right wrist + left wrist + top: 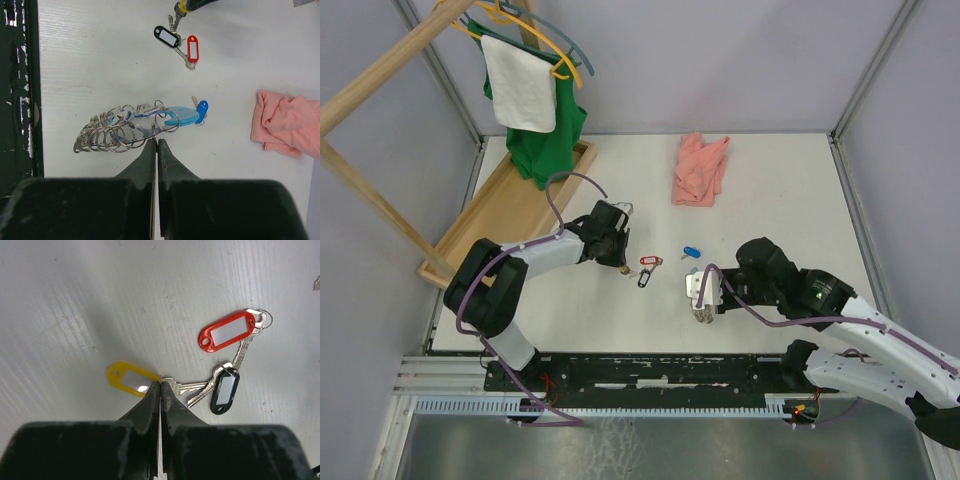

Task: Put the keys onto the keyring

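Top external view: at the far left a wooden tray [510, 205] was seen, with a green shirt [558, 140] and a white towel [520, 85] hung above it. Right of the tray, the left claw [160, 385] was lowered to the table [790, 190] and clenched. Its tips met on the small link between tag and blade of the yellow-tagged key [129, 378], which was judged to be pinched while lying flat. Just right of it the black-tagged key [224, 390] and the red-tagged key [226, 331] were laid close together, seemingly touching.

Farther right, the keyring [120, 134] was stretched out above the table, and the right claw [155, 142] was clamped on one of its rings. The blue-tagged key [201, 107] was found apart on the table, behind the keyring. A pink cloth [700, 170] was left at the back, near the middle.

The keys were judged light, stiff and slick, thin enough to slip from a pinch. The thicker plastic tag or the link beside it was thought the better hold, with the key's own small ring kept free. The keyring was expected to be floppy and to shift, so a single ring was best held firmly.

No writing could be read; the white tag inserts appeared blank.
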### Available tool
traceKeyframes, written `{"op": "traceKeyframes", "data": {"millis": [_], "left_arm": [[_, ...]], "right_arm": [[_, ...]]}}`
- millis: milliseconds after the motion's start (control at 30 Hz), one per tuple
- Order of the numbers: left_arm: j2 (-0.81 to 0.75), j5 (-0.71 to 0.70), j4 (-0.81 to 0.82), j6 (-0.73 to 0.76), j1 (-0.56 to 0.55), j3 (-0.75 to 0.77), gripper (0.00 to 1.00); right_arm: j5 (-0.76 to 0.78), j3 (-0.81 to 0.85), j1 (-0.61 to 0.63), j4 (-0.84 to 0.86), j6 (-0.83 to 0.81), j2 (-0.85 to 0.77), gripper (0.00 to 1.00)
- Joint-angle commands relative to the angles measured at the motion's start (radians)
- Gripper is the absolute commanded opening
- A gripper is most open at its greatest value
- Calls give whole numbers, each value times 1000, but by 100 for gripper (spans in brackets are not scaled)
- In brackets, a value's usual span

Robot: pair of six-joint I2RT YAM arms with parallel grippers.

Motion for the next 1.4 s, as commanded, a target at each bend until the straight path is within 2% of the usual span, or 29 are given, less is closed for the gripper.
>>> {"op": "traceKeyframes", "data": {"millis": [0,233,400,700,867,1000,1167,1367], "left_arm": [[-6,46,3,18,5,34,3],[-41,41,-6,35,1,19,3],[-176,-24,58,63,-40,-46,3],[-475,-151,292,107,-134,-324,3],[-655,-167,453,123,-190,-478,3],[-748,-192,495,115,-204,-568,3],[-772,-206,601,93,-206,-664,3],[-671,-254,817,102,-210,-744,3]], "right_arm": [[1,6,5,70,-7,-19,1],[0,6,5,71,-5,-25,1],[0,6,6,74,-4,-31,1],[-12,4,7,82,1,-47,1],[-16,3,7,83,3,-50,1],[-16,3,8,82,4,-53,1],[-20,2,8,87,4,-45,1],[-20,2,8,88,6,-41,1]]}}
